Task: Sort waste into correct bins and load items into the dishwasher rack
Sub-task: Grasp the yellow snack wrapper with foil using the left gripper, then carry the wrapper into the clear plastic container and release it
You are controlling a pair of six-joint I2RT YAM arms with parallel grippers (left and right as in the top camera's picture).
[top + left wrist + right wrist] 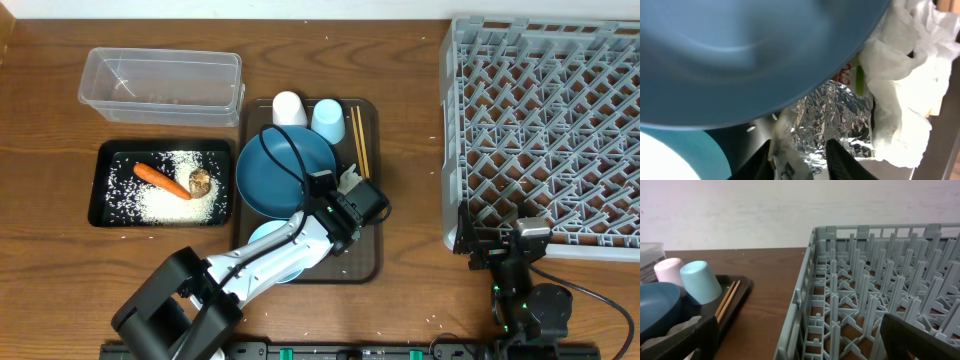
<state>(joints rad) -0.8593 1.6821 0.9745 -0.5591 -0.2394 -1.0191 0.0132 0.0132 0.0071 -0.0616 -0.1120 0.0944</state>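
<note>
In the left wrist view, my left gripper (800, 162) is closing its two dark fingers on the shiny foil wrapper (832, 112), which lies under the rim of the dark blue plate (755, 50). Crumpled white tissue (900, 90) sits just right of the wrapper. From overhead, the left gripper (350, 205) is at the plate's (285, 170) right edge on the brown serving tray (365, 255). My right gripper (508, 243) stands open at the near left corner of the grey rack (545, 120), with the rack's edge (805, 310) between its fingers.
A clear tub (160, 80) stands at the back left. In front of it, the black tray (105, 185) holds rice, a carrot (162, 178) and a brown lump (199, 181). White cup (289, 108), light blue cup (328, 120), chopsticks (359, 140) and light blue bowl (262, 238) share the serving tray.
</note>
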